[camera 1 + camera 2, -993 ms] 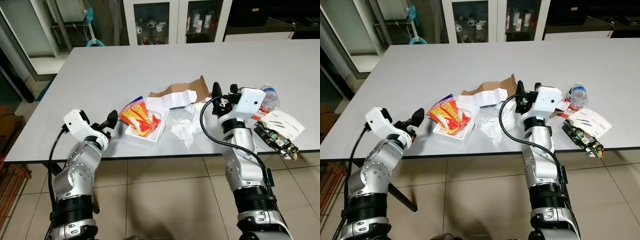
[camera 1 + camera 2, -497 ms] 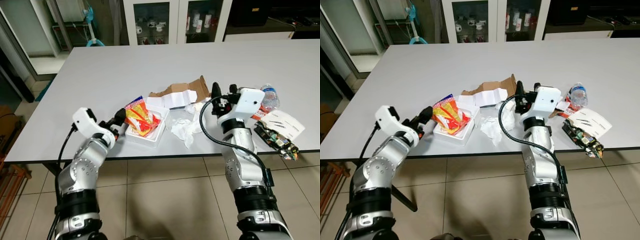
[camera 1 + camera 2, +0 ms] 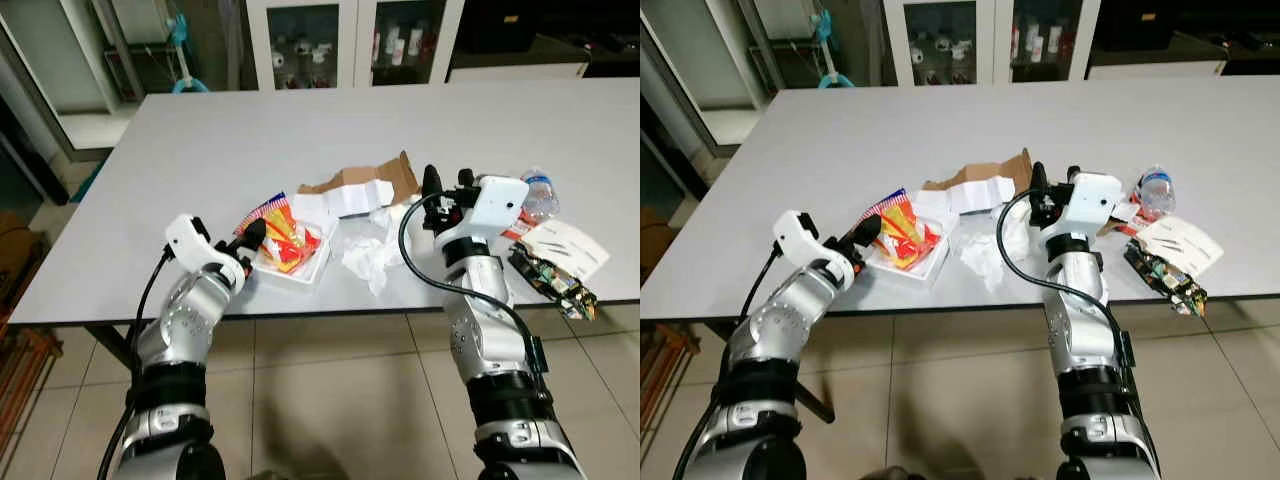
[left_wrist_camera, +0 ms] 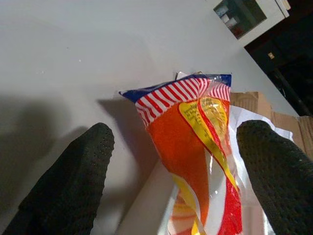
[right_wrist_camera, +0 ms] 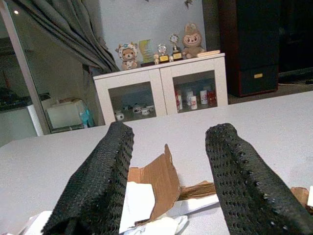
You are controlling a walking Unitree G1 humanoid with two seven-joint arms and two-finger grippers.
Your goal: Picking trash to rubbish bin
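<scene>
Now the left claw [image 4: 171, 181] — fingers spread apart — flanks the striped snack wrapper [image 4: 195, 147] in its white tray [image 3: 300, 268].

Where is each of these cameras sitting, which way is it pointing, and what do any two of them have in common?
Left eye view: on the head, looking forward and down at the grey table; both silver arms show.
Right eye view: the head's other eye, same scene.
Left wrist view: on the left wrist, looking along the open left gripper at the orange snack bag.
Right wrist view: on the right wrist, past the open right gripper toward torn cardboard and a white cabinet.
Shared: the snack bag appears in both eye views and the left wrist view.
</scene>
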